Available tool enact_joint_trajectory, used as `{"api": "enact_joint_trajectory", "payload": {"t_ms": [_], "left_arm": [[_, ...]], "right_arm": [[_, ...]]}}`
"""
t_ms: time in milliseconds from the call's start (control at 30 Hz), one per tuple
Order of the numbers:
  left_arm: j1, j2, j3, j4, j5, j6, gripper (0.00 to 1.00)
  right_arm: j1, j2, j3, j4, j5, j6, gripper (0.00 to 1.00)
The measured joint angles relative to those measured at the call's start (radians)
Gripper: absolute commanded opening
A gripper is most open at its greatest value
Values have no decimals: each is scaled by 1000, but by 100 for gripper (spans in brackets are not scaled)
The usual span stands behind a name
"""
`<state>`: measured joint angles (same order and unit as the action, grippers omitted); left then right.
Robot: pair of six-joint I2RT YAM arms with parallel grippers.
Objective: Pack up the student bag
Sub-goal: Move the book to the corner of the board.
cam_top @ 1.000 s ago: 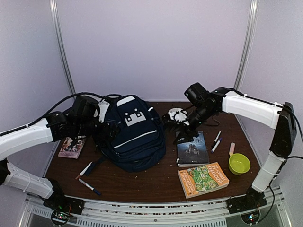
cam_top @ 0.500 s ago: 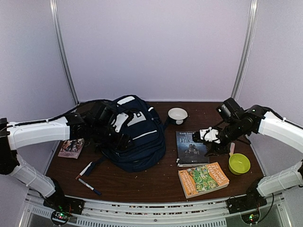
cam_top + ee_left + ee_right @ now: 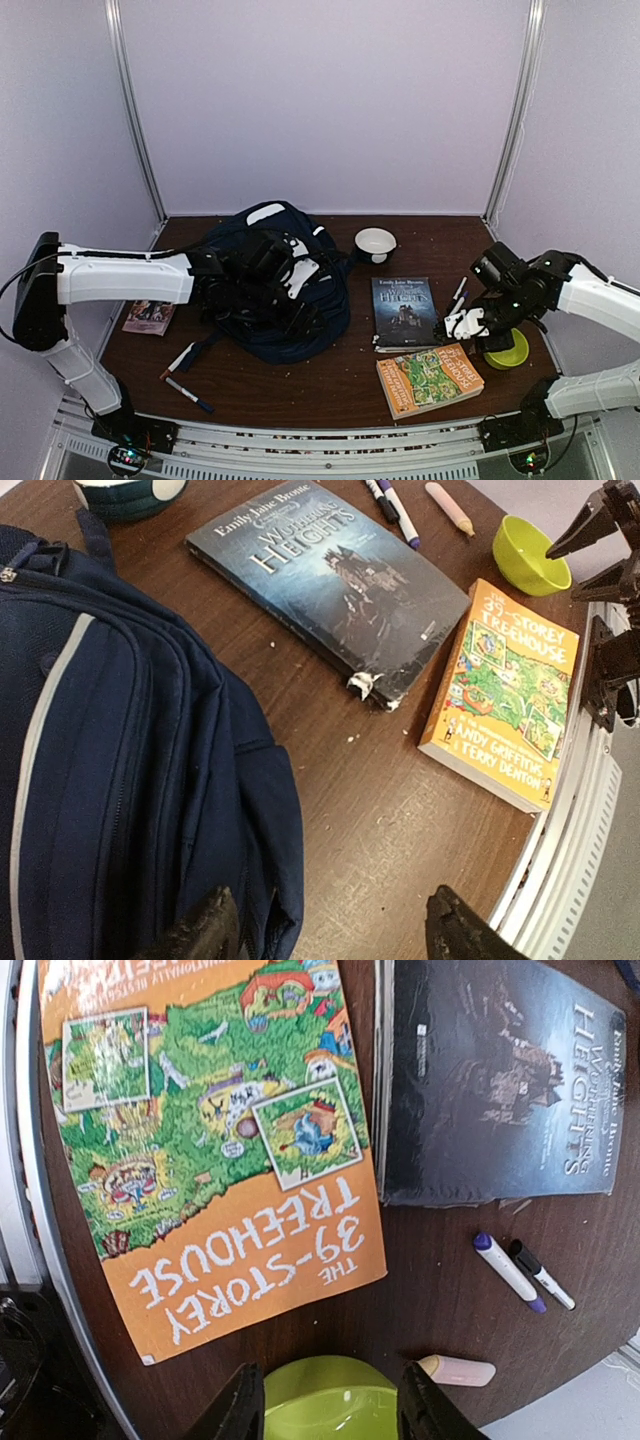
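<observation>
The student bag (image 3: pixel 262 285), a navy backpack with a white stripe, lies left of centre on the table. My left gripper (image 3: pixel 303 318) reaches across it to its right lower edge. In the left wrist view the left gripper (image 3: pixel 330 932) is open; the bag's hem (image 3: pixel 250 880) sits just inside one finger and bare table fills the gap. My right gripper (image 3: pixel 468 322) hovers at the green bowl (image 3: pixel 510 350). In the right wrist view the right gripper (image 3: pixel 332 1412) is open, its fingers flanking the green bowl (image 3: pixel 330 1388).
A dark Wuthering Heights book (image 3: pixel 405 312) and an orange Treehouse book (image 3: pixel 428 378) lie right of the bag. Two markers (image 3: pixel 458 295) and a pink stick (image 3: pixel 458 1370) lie near the green bowl. A white bowl (image 3: pixel 375 243) stands behind; a small book (image 3: pixel 150 315) and pens (image 3: pixel 185 375) lie left.
My left arm swung right across the bag and its jaws narrowed a little. My right arm drew back from the white bowl to the green bowl, its jaws narrowing.
</observation>
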<state>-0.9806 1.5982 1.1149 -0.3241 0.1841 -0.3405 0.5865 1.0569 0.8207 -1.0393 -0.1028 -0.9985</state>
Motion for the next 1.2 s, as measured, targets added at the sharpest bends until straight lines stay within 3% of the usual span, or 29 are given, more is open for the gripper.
{"api": "enact_joint_trajectory", "payload": {"t_ms": [367, 867, 1200], "left_arm": [[1, 53, 28, 39, 80, -36, 68], [1, 53, 10, 57, 80, -37, 68], [1, 37, -70, 88, 71, -54, 67]], "right_arm": [[0, 125, -27, 7, 93, -33, 41], [32, 278, -76, 86, 192, -67, 39], [124, 396, -67, 100, 240, -42, 34]]}}
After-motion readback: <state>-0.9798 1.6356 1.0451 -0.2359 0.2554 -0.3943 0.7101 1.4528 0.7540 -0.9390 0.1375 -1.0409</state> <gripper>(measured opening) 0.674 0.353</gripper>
